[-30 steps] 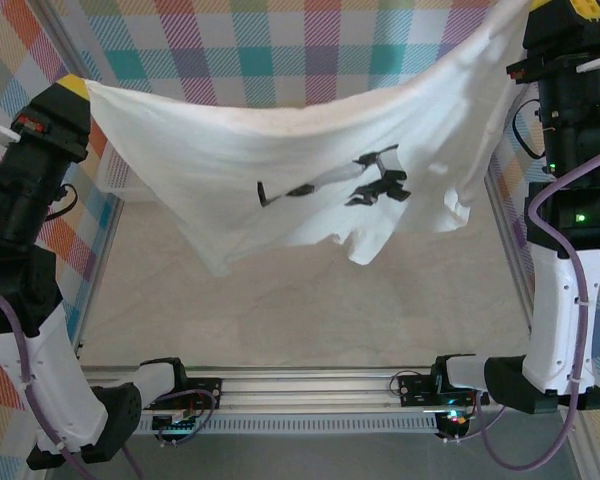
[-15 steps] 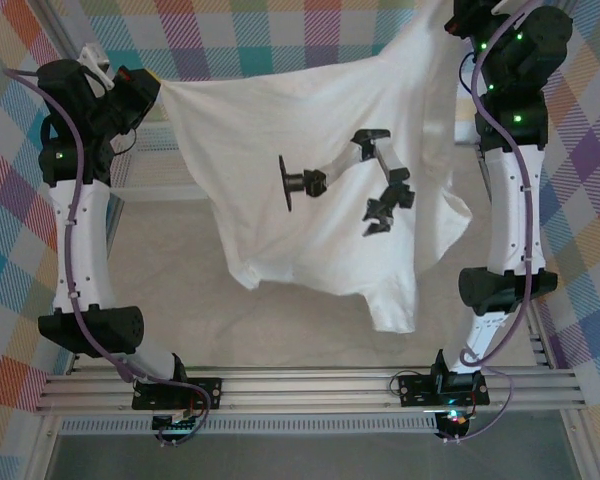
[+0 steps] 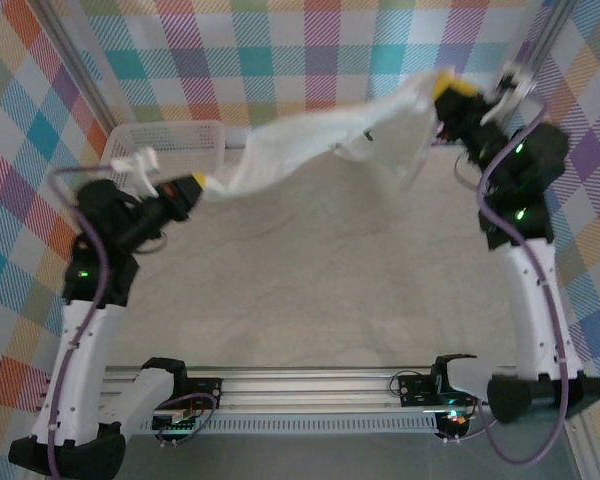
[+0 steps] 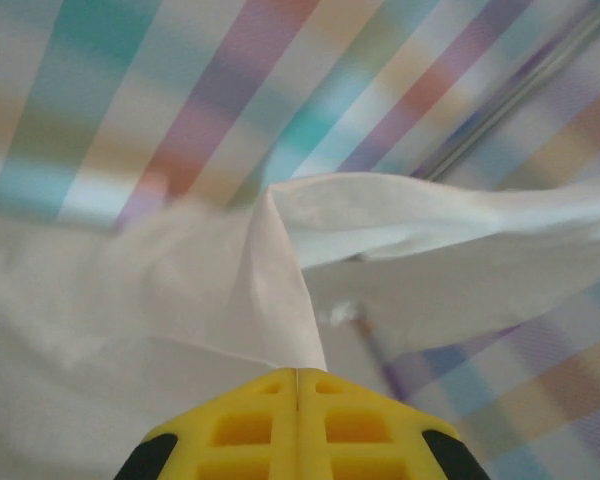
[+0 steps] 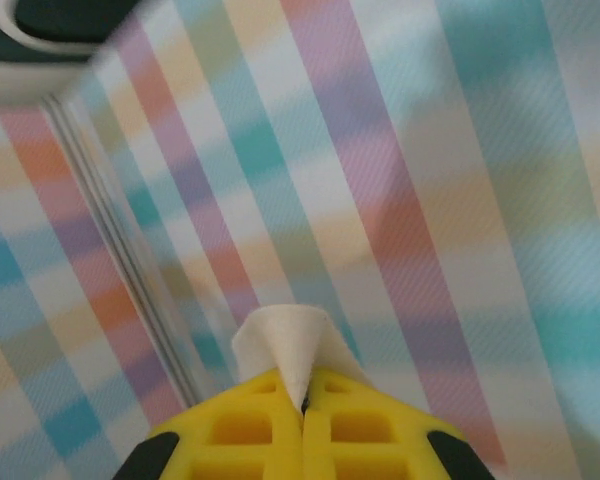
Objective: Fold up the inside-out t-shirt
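Note:
The white inside-out t-shirt (image 3: 320, 148) hangs stretched in the air over the far part of the table, bunched into a long band between my two grippers. My left gripper (image 3: 195, 186) is shut on its left end, well up in the air in front of the basket. In the left wrist view the yellow fingers (image 4: 250, 425) are pressed together with the t-shirt (image 4: 220, 300) spreading away from the gripper (image 4: 298, 372). My right gripper (image 3: 442, 88) is shut on the right end, higher and further back. In the right wrist view a small white t-shirt corner (image 5: 285, 345) pokes out of the gripper (image 5: 303, 405).
A white mesh basket (image 3: 165, 140) stands at the far left, just behind my left gripper. Checkered cloth walls (image 3: 280, 50) close off the back and sides. The beige table top (image 3: 310, 280) spreads out below the shirt. An aluminium rail (image 3: 310, 385) runs along the near edge.
Both arms have swung down and away from the camera, carrying the shirt from a broad hanging sheet high up to a narrow stretched band still well above the far table.

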